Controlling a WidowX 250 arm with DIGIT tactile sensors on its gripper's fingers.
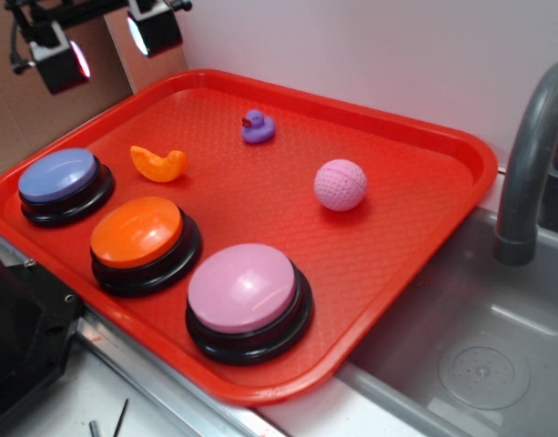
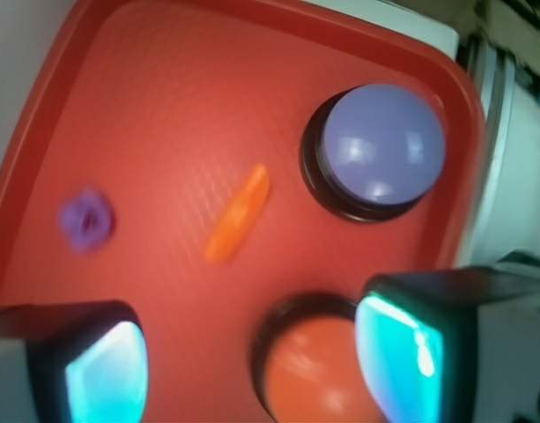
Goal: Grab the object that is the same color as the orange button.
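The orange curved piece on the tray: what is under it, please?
Only the red tray lies under the orange curved piece. It rests on the textured floor, apart from the blue-purple button and the orange button. The spot directly beneath it is covered.

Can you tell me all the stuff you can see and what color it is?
tray: one, red, over the counter beside the sink
orange button: one, orange top on black base, tray's front edge, middle of three
blue button: one, blue-purple top, left of the orange one
pink button: one, pink top, right of the orange one
orange piece: one, orange, curved, behind the buttons
duck: one, purple, far side of tray
ball: one, pink, dimpled, right of middle
sink: one, grey, right
faucet: one, grey, over sink
gripper: one, black fingers, open, above the tray
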